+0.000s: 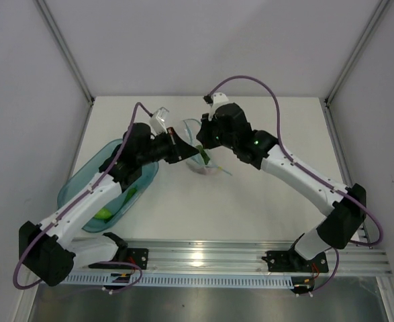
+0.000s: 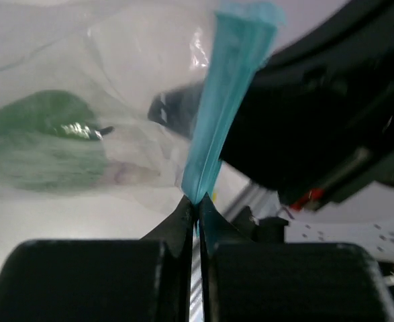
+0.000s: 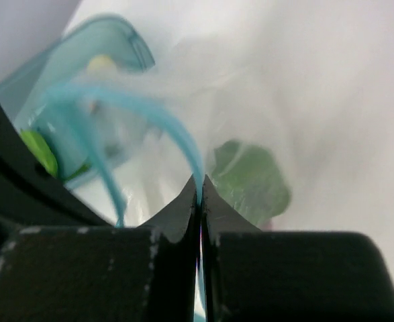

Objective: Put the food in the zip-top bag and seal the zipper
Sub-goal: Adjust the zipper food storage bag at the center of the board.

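The clear zip-top bag (image 1: 201,159) hangs between both grippers above the table's middle. In the left wrist view my left gripper (image 2: 198,204) is shut on the teal zipper (image 2: 227,100), which rises straight from the jaws. A green food piece (image 2: 42,141) and a pale pink one (image 2: 126,176) show through the bag's plastic. My right gripper (image 3: 200,184) is also shut on the zipper (image 3: 180,134), whose strip curves away to the left as a loop. A green food piece (image 3: 250,178) lies inside the bag behind those jaws. In the top view the left gripper (image 1: 183,149) and the right gripper (image 1: 203,144) nearly meet.
A translucent blue oval tray (image 1: 82,181) lies at the left under the left arm, with green food pieces (image 1: 105,213) in it. The right wrist view shows the tray (image 3: 103,40) holding a bright green piece (image 3: 39,151). An aluminium rail (image 1: 237,258) runs along the near edge.
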Robot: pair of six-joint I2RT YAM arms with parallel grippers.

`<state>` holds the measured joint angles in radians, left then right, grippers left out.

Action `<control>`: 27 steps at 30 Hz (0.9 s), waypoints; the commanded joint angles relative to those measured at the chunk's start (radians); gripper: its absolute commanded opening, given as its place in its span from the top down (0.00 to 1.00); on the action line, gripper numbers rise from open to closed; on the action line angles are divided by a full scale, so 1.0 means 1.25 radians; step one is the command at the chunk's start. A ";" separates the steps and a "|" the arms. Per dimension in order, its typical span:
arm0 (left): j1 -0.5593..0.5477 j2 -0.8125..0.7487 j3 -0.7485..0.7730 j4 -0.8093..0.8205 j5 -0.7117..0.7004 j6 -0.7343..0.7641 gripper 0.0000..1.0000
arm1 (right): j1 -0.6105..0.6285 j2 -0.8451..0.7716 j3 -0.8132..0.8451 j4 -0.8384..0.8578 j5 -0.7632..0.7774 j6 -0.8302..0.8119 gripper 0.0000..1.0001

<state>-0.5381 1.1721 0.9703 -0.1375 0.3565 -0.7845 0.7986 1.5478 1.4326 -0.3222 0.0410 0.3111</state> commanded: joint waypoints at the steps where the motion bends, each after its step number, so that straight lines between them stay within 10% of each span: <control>1: -0.005 -0.059 0.031 0.005 0.138 -0.055 1.00 | 0.002 -0.055 0.145 -0.211 0.071 0.008 1.00; 15: -0.014 -0.112 0.017 -0.052 0.157 -0.062 0.98 | 0.066 -0.158 0.119 -0.171 0.193 -0.008 1.00; 23: -0.015 -0.049 0.140 -0.073 0.061 0.000 0.20 | 0.024 -0.109 0.085 -0.059 0.249 -0.175 1.00; 27: -0.014 -0.069 0.170 -0.118 -0.020 0.098 0.01 | 0.005 -0.119 -0.026 0.051 0.241 -0.211 1.00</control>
<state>-0.5507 1.1114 1.1210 -0.2474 0.4248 -0.7727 0.8207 1.4002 1.4929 -0.4065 0.3172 0.1265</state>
